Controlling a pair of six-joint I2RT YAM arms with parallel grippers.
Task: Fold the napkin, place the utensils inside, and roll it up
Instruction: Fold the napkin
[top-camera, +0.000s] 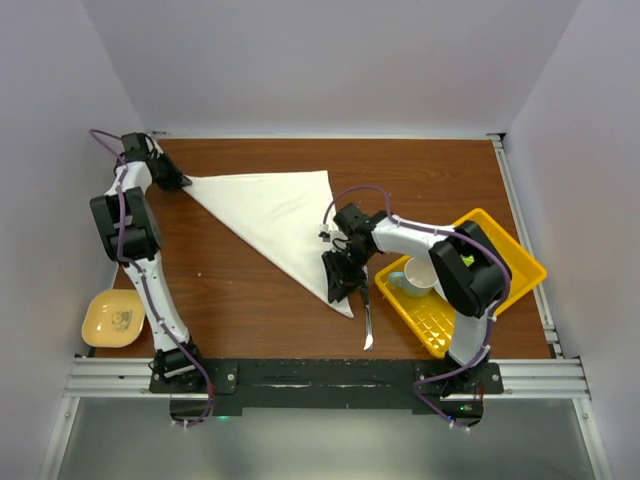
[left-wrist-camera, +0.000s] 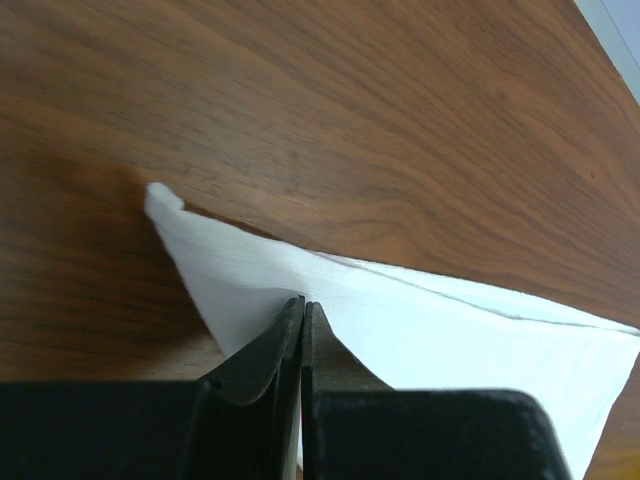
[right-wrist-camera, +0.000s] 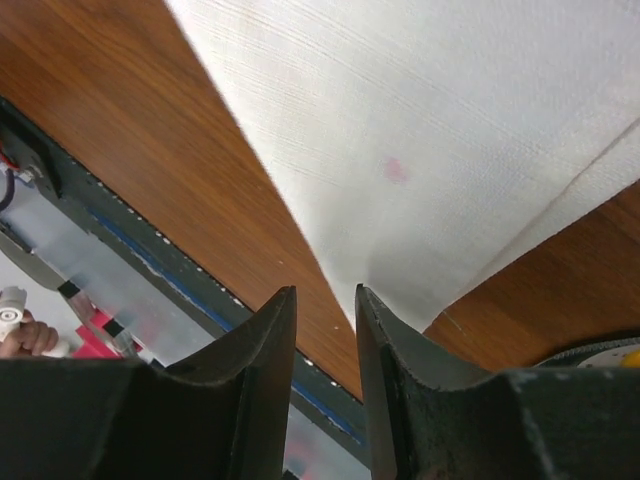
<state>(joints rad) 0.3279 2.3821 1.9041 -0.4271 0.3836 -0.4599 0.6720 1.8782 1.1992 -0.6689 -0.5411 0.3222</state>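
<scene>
The white napkin (top-camera: 270, 215) lies folded into a triangle on the brown table. My left gripper (top-camera: 185, 181) is at its far left corner and is shut on the cloth (left-wrist-camera: 420, 330); the jaws (left-wrist-camera: 303, 302) are pressed together with a sliver of white between them. My right gripper (top-camera: 340, 285) is over the near corner of the napkin (right-wrist-camera: 450, 150), with its jaws (right-wrist-camera: 325, 292) a little apart and nothing between them. The silver knife (top-camera: 367, 318) lies on the table just right of that corner, near the front edge.
A yellow tray (top-camera: 520, 255) sits at the right with a pale cup (top-camera: 420, 277) in it. A yellow bowl (top-camera: 112, 318) sits at the front left. The metal rail (top-camera: 320, 375) runs along the table's front edge.
</scene>
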